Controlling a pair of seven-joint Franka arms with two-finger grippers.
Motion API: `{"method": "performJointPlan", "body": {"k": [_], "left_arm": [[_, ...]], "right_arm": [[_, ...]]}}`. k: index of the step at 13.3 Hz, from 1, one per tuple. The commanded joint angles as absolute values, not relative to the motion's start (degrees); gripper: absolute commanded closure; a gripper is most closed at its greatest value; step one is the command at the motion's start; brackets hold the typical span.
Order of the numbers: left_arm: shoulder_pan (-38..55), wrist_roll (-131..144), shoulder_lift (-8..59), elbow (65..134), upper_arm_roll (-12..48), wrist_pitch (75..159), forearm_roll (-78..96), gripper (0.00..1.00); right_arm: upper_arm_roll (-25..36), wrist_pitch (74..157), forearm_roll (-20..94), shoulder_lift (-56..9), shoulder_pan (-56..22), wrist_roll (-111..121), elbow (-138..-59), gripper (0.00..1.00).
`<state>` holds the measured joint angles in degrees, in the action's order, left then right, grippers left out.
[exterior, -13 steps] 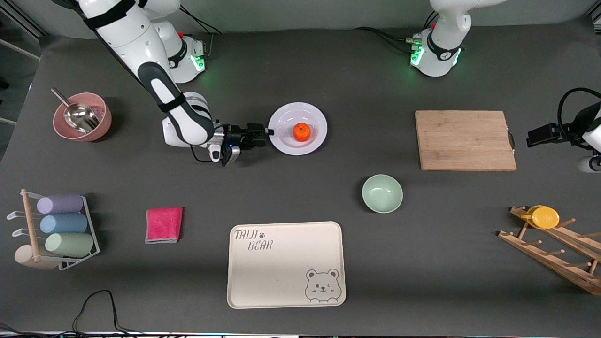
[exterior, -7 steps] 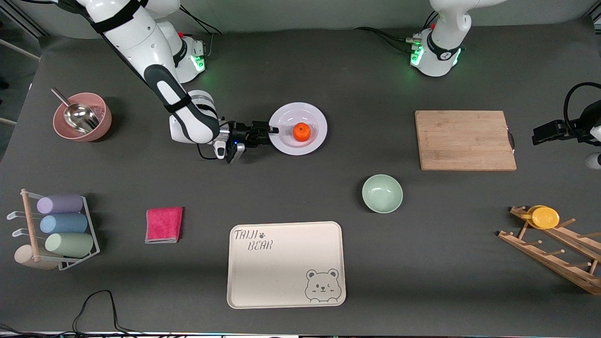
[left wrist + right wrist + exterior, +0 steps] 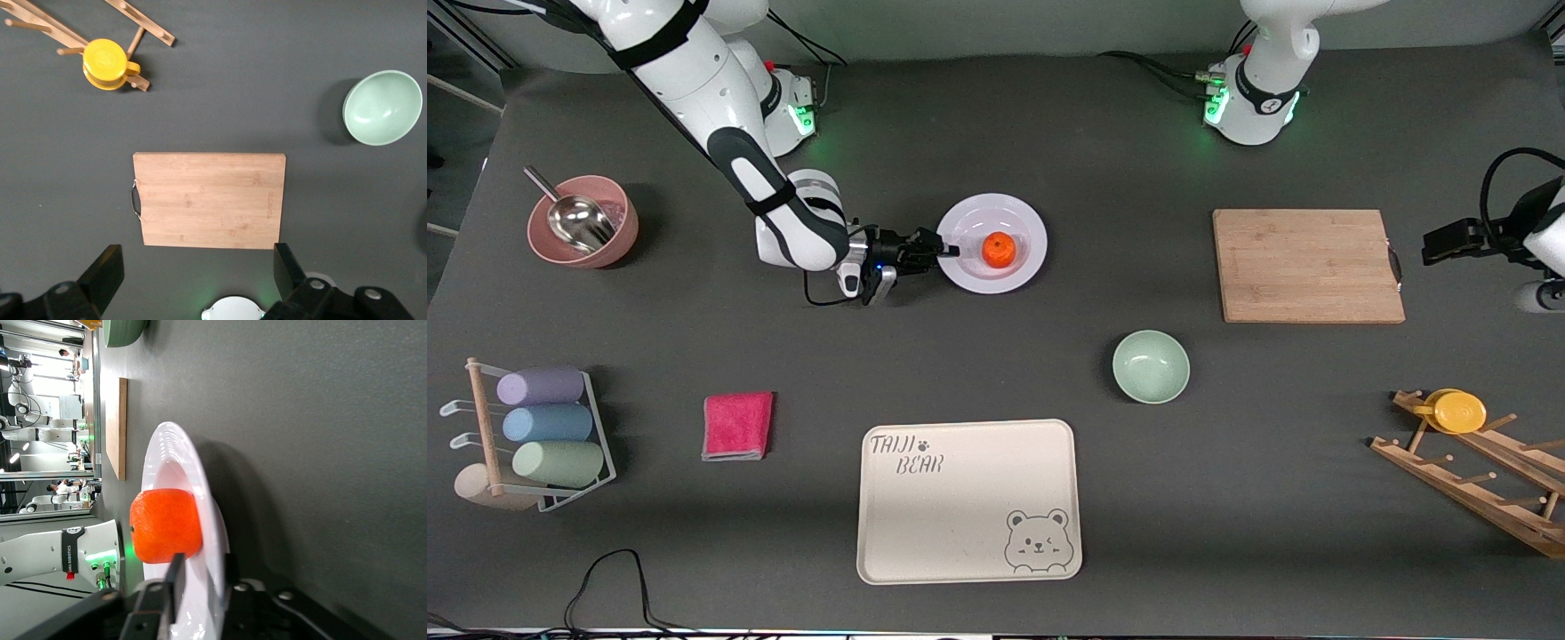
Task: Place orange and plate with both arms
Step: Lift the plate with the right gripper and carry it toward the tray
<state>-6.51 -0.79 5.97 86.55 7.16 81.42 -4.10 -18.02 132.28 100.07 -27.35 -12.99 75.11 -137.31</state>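
Note:
The white plate [image 3: 1014, 218] lies flat on the table between the two bases, nearer the right arm's end. The orange [image 3: 997, 250] sits in its middle. My right gripper [image 3: 951, 250] lies low and level at the plate's rim on the right arm's side, one finger over the rim and one under it, closing on it. In the right wrist view the orange [image 3: 165, 525] rests on the plate [image 3: 175, 463] just past my right gripper [image 3: 201, 563]. My left gripper [image 3: 1427, 249] is open and empty, up above the table beside the cutting board [image 3: 1307, 265].
A pale green bowl [image 3: 1151, 366] and a cream bear tray [image 3: 969, 502] lie nearer the front camera. A wooden rack [image 3: 1476, 484] with a yellow cup [image 3: 1458, 412] stands at the left arm's end. A pink cloth [image 3: 737, 426], a cup rack [image 3: 543, 427] and a pink bowl [image 3: 583, 222] are at the right arm's end.
My right gripper has slid toward the plate and its fingers now straddle the rim. My left gripper shifted slightly at the table's end. Plate and orange have not moved.

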Motion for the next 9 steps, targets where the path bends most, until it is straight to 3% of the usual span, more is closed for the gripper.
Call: {"method": "performJointPlan", "body": {"k": [1,9], "left_arm": [[-4.5,0.3,6.1,86.7,6.9,79.7,-5.4,0.00],[-4.2,0.2,7.6,87.1,6.9,80.7,-5.5,0.00]], "right_arm": [[-18.3,133.0,102.1,-27.3,-13.5,77.1,-137.5,1.00],[-18.2,133.0,102.2,-26.1,-12.9,73.1,-136.7,1.00]]}}
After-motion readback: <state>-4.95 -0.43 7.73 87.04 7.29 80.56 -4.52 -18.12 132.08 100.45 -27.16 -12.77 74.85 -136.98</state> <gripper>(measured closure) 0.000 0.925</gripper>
